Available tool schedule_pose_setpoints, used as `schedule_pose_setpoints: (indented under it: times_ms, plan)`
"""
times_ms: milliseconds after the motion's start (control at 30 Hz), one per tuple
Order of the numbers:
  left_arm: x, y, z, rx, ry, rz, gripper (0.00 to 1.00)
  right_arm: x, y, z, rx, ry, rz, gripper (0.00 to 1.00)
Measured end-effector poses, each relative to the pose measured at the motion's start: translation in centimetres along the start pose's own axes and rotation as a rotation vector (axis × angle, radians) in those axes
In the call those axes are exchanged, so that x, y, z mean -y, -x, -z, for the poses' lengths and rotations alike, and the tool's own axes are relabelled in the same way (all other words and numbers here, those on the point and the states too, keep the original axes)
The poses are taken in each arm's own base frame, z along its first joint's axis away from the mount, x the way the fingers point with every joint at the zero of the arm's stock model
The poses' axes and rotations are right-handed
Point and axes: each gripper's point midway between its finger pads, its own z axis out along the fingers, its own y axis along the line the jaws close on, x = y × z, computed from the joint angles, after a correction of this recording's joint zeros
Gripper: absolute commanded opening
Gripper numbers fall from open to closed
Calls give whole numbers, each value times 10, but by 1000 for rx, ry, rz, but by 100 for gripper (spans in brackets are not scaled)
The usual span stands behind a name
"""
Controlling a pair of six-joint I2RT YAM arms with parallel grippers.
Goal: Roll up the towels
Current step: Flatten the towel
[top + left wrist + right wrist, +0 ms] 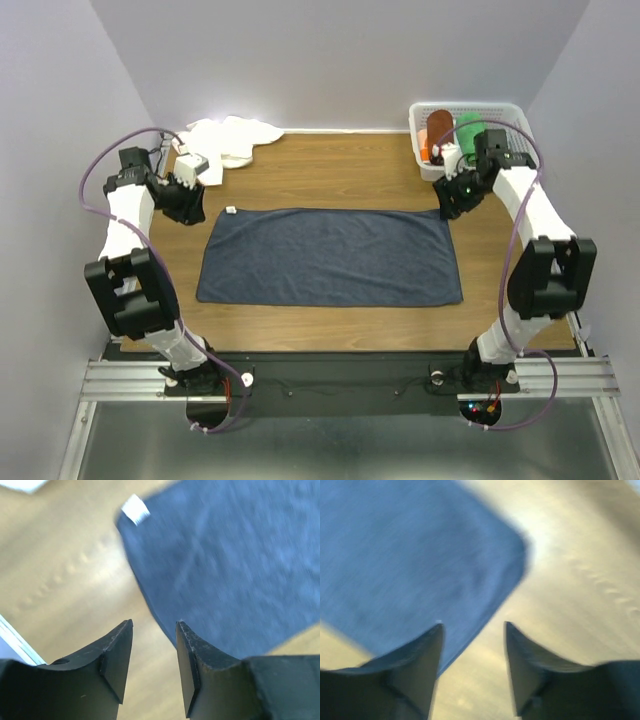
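The table (330,320) carries the blue towel (330,257) spread flat and nearly square to its edges, long side running left to right, so the step in hand looks like starting the roll, with no turn made yet. To do it well, both arms should take one edge at matching points, pinch low enough to catch the cloth and not skid over it, and turn that edge over evenly so the roll starts tight and straight. A lead on one side would make it run into a cone. The white towel (232,137) lies crumpled at the far left corner, well apart from the blue one, and is best left until this one is done. The basket (470,106) at the far right should stay out of the right arm's way. The left gripper (154,625) hangs just outside the blue towel's far left corner, jaws parted with only wood and the towel's edge below them, nothing held. The right gripper (472,625) sits likewise at the far right corner, jaws parted and empty, the corner just inside its left finger. The tag (135,509) marks that far left corner.
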Motion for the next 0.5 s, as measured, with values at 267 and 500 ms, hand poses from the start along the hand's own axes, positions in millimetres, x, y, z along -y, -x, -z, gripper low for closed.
schedule_pose_setpoints:
  times_ms: [267,500]
  plan:
    - [-36,38,-17,119,59,56,52,74,14,-71,-29,-103,-135,47]
    - [-48,45,-39,133,74,74,53,80,10,-92,-48,-86,-159,52]
